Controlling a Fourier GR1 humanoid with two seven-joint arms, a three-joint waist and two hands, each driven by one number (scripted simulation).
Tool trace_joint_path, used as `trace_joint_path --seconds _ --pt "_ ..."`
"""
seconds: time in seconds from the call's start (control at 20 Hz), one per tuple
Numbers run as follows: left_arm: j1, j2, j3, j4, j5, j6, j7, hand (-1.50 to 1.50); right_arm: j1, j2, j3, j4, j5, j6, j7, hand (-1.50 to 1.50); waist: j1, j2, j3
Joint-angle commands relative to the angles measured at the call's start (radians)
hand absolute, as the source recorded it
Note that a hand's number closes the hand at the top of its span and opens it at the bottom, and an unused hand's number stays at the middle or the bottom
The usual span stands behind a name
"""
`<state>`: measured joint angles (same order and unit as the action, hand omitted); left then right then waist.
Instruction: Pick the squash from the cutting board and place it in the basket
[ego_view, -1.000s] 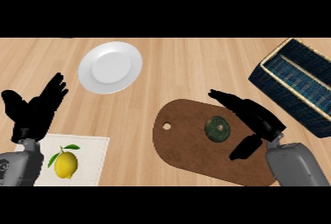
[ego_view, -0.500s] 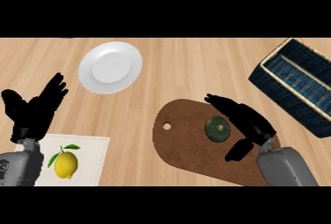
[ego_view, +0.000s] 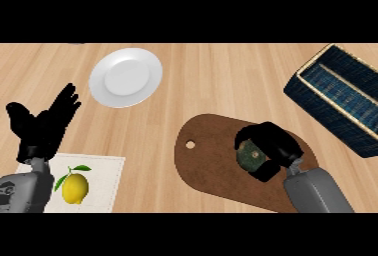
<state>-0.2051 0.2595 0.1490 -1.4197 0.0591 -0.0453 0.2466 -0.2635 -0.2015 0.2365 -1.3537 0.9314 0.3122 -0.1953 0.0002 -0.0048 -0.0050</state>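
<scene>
A dark green squash lies on the brown cutting board at lower centre-right. My right hand curls round it, fingers over its top and thumb below, leaving most of it in view. The dark blue woven basket stands at the right edge, beyond the board. My left hand rests open at the left edge, fingers up.
A white plate sits at the upper left. A lemon lies on a pale mat at the lower left, beside my left forearm. Bare wooden counter lies between the board and the basket.
My right hand has moved left onto the squash and its fingers have curled round it. The left hand has stayed still.
</scene>
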Motion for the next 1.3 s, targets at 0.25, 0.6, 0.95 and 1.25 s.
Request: trace_joint_path --seconds 0.25,0.6,0.95,1.25 --pt "0.015 -0.005 0.018 0.024 0.006 -0.021 -0.031 0.0 -0.049 0.187 -0.04 0.058 0.085 -0.069 0.283 1.5 0.002 0.006 0.004" --pt "-0.03 -0.018 -0.022 0.029 -0.018 -0.02 -0.016 0.0 -0.204 0.199 -0.065 0.086 -0.024 -0.265 0.88 1.5 0.053 0.015 0.004" --pt "-0.094 -0.018 -0.029 0.078 -0.031 -0.019 -0.014 0.0 -0.443 0.201 0.076 0.154 -0.221 -0.616 1.143 1.5 0.073 0.019 0.006" --pt "-0.055 -0.051 -0.042 0.065 -0.034 -0.005 -0.025 0.0 -0.62 0.201 0.204 0.102 -0.093 -0.907 1.224 1.5 0.061 0.006 0.004"
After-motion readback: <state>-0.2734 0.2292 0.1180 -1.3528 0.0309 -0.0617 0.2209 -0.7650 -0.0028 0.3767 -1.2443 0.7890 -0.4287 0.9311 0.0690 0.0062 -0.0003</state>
